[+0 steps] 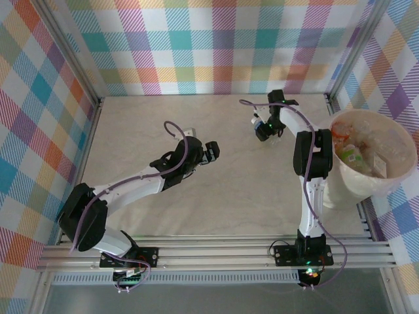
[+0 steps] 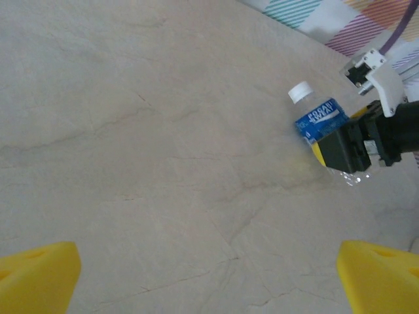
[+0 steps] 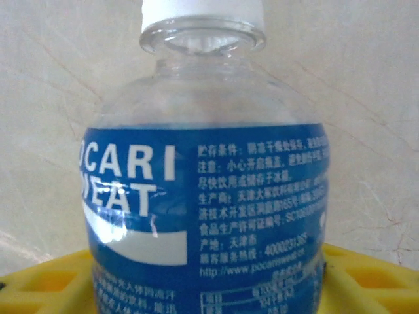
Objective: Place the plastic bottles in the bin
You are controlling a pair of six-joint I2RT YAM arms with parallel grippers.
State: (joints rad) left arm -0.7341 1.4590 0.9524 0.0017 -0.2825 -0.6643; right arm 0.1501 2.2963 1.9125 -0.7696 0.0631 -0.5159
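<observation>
- I have the right gripper (image 1: 263, 129) down at the far right of the table (image 1: 144, 131), on a blue-labelled Pocari Sweat bottle (image 3: 203, 196).
- The bottle lies on its side, its white cap (image 2: 300, 91) pointing away from the wrist.
- The right jaws are narrowed, with a yellow pad pressed to each side of the bottle.
- The left gripper (image 2: 209, 275) hovers over bare table near the middle, well apart from the bottle, with jaws spread wide and nothing between them.
- The bin (image 1: 342, 190) stands at the right edge, near the bottle but not touching it.
- Crushed bottles (image 1: 357, 154) are piled inside.
</observation>
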